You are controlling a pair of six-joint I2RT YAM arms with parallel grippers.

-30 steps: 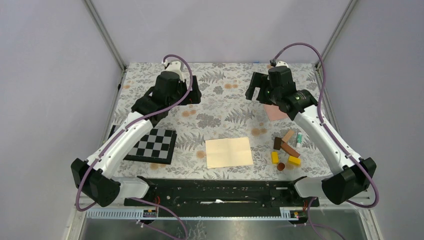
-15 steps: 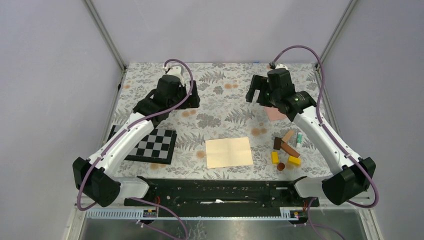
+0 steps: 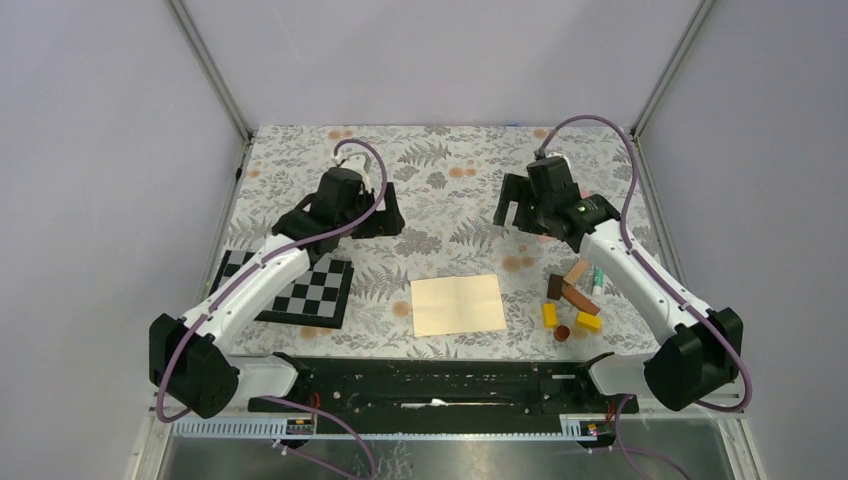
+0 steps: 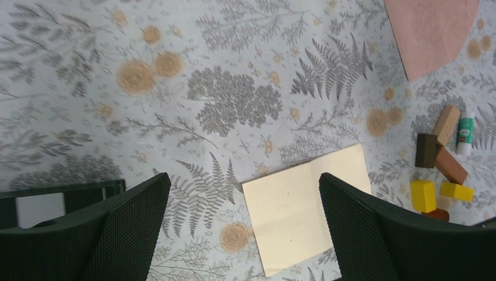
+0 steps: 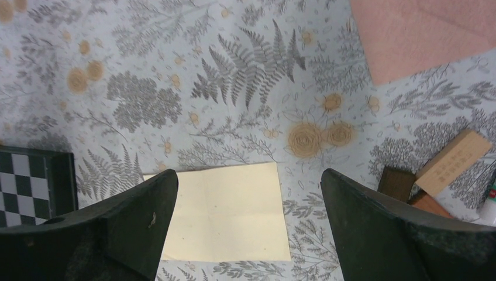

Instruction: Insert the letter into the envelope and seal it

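Both my arms just came back toward the letter [image 3: 458, 305] at lower centre, left hand [image 4: 244, 178] and right hand [image 5: 250, 172] wide open, empty, envelope [image 5: 421, 35] flat on the table [image 3: 440, 170] upper right, nothing grasped yet.

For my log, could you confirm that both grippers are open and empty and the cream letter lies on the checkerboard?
Not quite: the top external view shows the cream letter lying flat on the floral table, apart from the checkerboard. The left gripper and right gripper are indeed open and empty.
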